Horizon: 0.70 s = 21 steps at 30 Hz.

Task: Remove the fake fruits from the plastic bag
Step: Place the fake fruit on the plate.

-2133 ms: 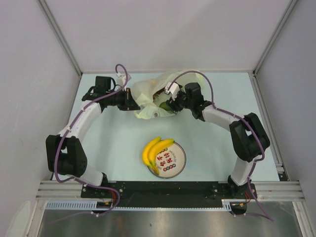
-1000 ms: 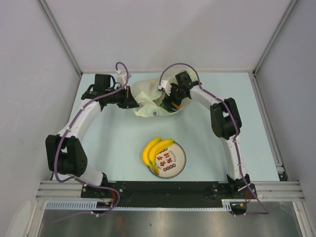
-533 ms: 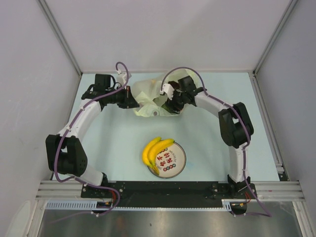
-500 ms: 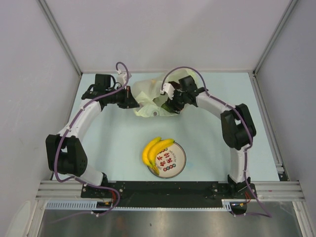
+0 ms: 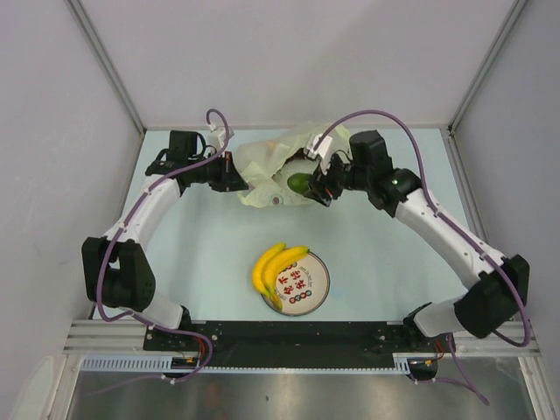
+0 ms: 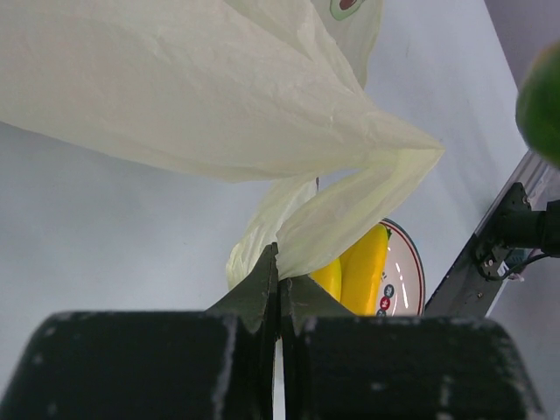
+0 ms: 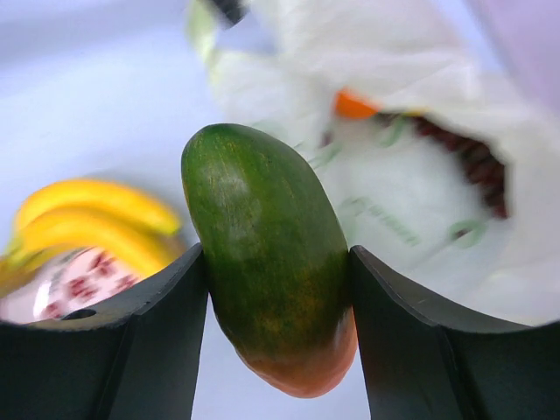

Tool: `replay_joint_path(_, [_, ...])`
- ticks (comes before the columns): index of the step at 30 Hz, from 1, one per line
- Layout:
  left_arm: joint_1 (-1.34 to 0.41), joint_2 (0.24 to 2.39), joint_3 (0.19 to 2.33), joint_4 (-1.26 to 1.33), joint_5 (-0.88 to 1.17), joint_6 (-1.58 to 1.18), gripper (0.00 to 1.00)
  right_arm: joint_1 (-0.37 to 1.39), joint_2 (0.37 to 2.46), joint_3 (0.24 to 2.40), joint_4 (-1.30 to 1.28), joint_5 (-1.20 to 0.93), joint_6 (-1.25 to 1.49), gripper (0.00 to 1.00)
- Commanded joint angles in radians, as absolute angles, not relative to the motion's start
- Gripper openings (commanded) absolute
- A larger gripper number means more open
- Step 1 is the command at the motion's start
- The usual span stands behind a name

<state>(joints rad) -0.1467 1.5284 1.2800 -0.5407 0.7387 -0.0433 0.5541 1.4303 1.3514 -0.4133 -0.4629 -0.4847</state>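
Mango (image 7: 267,254), long axis parallel to jaws

A pale blue tabletop (image 5: 210,254) is forming the work surface. Three plain grey-white panels are enclosing it: a back wall (image 5: 297,61), a left wall (image 5: 52,175) and a right wall (image 5: 525,192). A left aluminium post (image 5: 105,61) and a right aluminium post (image 5: 490,61) are running along the corners where the panels are meeting. An aluminium rail (image 5: 105,332) is spanning the near edge of the table, and a brushed metal sheet (image 5: 289,394) is lying below it. Even, diffuse light is falling on the tabletop and is casting only soft shadows.
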Motion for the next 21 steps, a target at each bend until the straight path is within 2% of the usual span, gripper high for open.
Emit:
replay_joint_path(1, [-0.152, 1.482, 1.292, -0.505, 0.775, -0.078, 0.0, 0.598, 1.327, 1.23, -0.612, -0.497, -0.313, 0.42])
replay_joint_path(7, [-0.152, 1.453, 1.261, -0.488, 0.784, -0.107, 0.01, 0.606, 1.255, 1.057, -0.641, -0.558, -0.117, 0.4])
replay_joint_path(16, [-0.152, 1.413, 1.213, -0.477, 0.795, -0.124, 0.0, 0.922, 1.177, 0.891, -0.526, -0.336, -0.579, 0.39])
replay_joint_path(21, [-0.152, 1.379, 1.193, -0.468, 0.788, -0.127, 0.0, 0.974, 1.16, 0.824, -0.41, -0.302, -0.756, 0.39])
